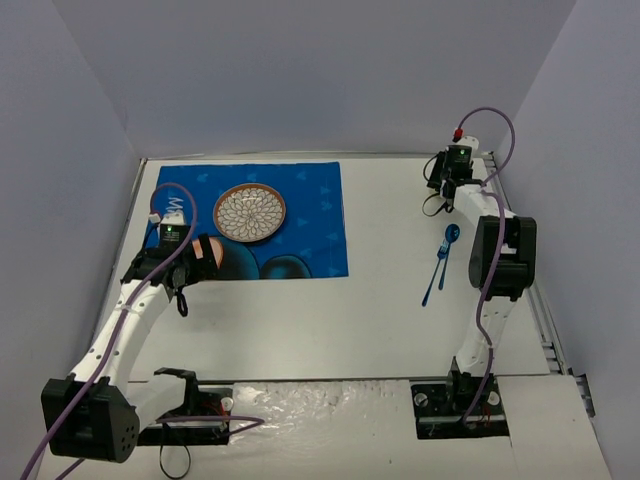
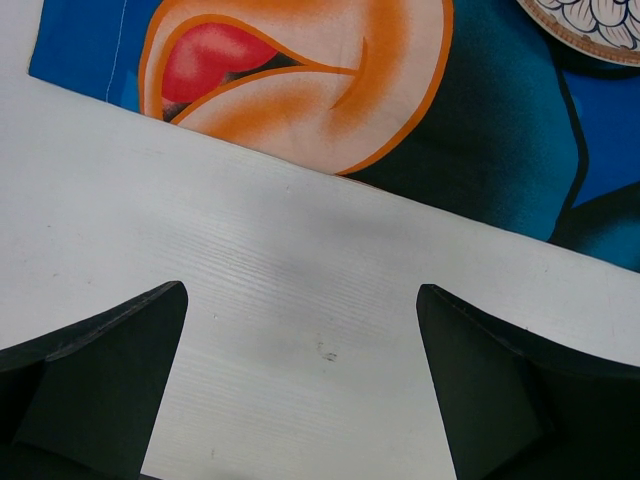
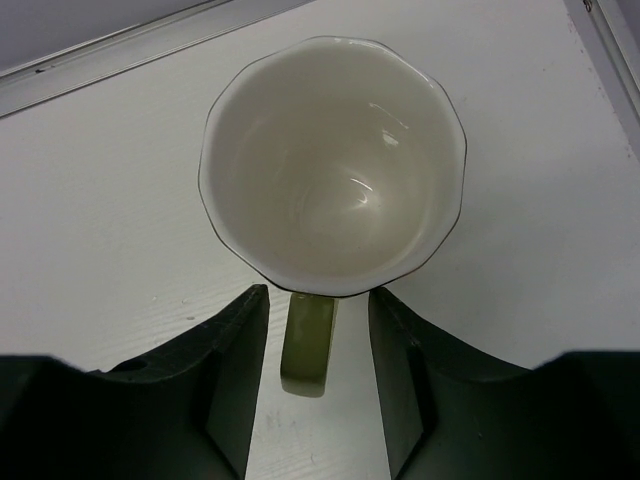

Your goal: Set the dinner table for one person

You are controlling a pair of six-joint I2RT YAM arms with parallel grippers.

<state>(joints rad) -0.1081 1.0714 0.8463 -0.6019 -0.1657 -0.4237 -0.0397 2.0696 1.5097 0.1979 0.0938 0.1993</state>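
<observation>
Top view: dinner table [image 1: 330, 320] fills the middle of the frame and lies under everything. It is white, flat and stiff with a metal rim. Judged smooth, so items will slide on it. It is a surface to set things on, not something to grasp. Blue placemat [image 1: 300, 200] lies far left with a patterned plate [image 1: 249, 212] on it. Blue spoon [image 1: 451, 234] lies on the bare table to the right, well apart from the mat. The cup is not clear in this view because the right wrist is over it.

Left wrist view: left gripper [image 2: 300, 290] has its jaws wide apart. It holds and touches nothing. Bare table shows between the fingers, just short of the placemat's near edge.

Right wrist view: white cup [image 3: 330, 170] stands upright and empty on the table near the far rim. It looks ceramic, so probably fragile, light and glazed-slick. The green handle [image 3: 308, 345] is the best place to take hold, since the rim is too wide. Right gripper [image 3: 318, 295] has its jaws partly apart, one on each side of the handle. A thin gap shows on both sides, so it is not clamped yet and nothing is lifted.
</observation>
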